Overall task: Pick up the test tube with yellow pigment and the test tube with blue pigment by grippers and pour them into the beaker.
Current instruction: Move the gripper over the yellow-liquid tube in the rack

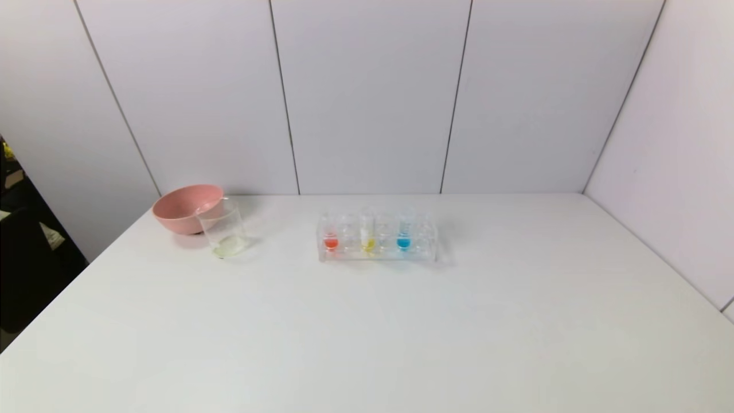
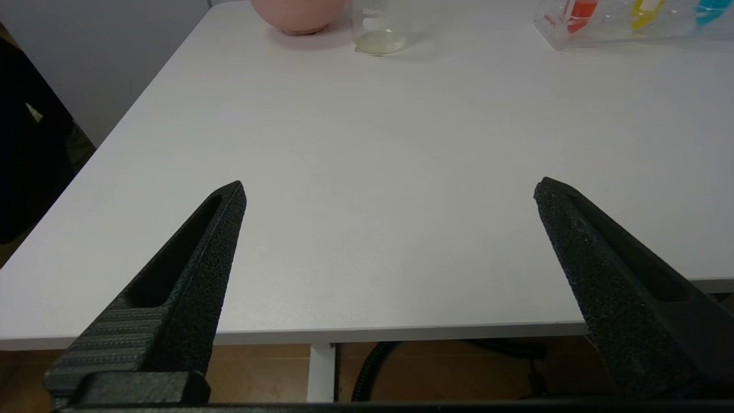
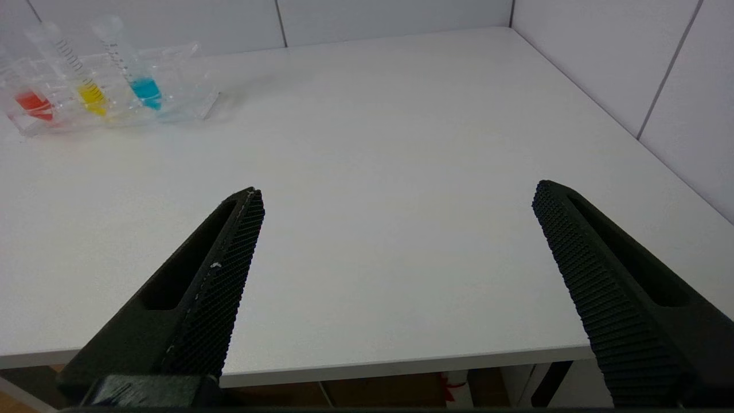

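Note:
The yellow test tube (image 1: 367, 235) and the blue test tube (image 1: 404, 234) stand upright in a clear rack (image 1: 424, 252) at the table's middle back. They also show in the right wrist view, yellow (image 3: 86, 86) and blue (image 3: 140, 80). The clear beaker (image 1: 222, 229) stands to the rack's left, with a pale residue at its bottom; it also shows in the left wrist view (image 2: 381, 26). My left gripper (image 2: 390, 192) is open and empty at the table's near edge. My right gripper (image 3: 398, 198) is open and empty at the near edge too. Neither shows in the head view.
A pink bowl (image 1: 184, 207) sits behind and left of the beaker, close against it. A red-orange tube (image 1: 331, 236) stands at the rack's left end. Grey panel walls (image 1: 367, 97) close the back and right. The white table (image 1: 367, 332) ends at the left.

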Tool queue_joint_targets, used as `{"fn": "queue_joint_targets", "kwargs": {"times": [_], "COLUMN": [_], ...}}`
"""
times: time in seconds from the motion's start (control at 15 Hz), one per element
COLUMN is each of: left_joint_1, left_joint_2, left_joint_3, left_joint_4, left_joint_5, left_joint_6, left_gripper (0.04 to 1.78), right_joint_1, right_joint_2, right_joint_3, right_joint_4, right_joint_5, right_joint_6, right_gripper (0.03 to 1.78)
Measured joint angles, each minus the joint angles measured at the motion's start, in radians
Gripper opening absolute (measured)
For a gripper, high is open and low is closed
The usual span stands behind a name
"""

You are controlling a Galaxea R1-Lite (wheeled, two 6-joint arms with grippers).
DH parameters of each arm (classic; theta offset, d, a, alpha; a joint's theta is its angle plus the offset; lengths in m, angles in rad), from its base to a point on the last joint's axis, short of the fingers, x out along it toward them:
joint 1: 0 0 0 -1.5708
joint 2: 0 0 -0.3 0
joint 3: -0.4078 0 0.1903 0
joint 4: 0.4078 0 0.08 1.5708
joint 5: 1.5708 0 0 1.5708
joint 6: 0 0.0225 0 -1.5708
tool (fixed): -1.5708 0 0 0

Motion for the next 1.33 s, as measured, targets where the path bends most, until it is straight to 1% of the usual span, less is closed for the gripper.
{"fn": "queue_joint_targets", "kwargs": {"times": [0.4,0.6,0.87,1.0,1.13,1.33], "left_joint_1": [0.000,0.000,0.000,0.000,0.000,0.000], "left_joint_2": [0.000,0.000,0.041,0.118,0.241,0.499], "left_joint_3": [0.020,0.017,-0.084,-0.152,-0.220,-0.308], "left_joint_4": [-0.060,-0.044,0.006,0.003,-0.038,-0.187], "left_joint_5": [0.003,0.002,-0.031,-0.072,-0.108,-0.134], "left_joint_6": [-0.008,-0.006,-0.008,-0.010,-0.019,-0.035], "left_gripper": [1.76,1.76,1.76,1.76,1.76,1.76], "right_joint_1": [0.000,0.000,0.000,0.000,0.000,0.000], "right_joint_2": [0.000,0.000,0.000,0.000,0.000,0.000], "right_joint_3": [0.000,0.000,0.000,0.000,0.000,0.000], "right_joint_4": [0.000,0.000,0.000,0.000,0.000,0.000], "right_joint_5": [0.000,0.000,0.000,0.000,0.000,0.000], "right_joint_6": [0.000,0.000,0.000,0.000,0.000,0.000], "right_gripper": [1.71,1.71,1.71,1.71,1.71,1.71]}}
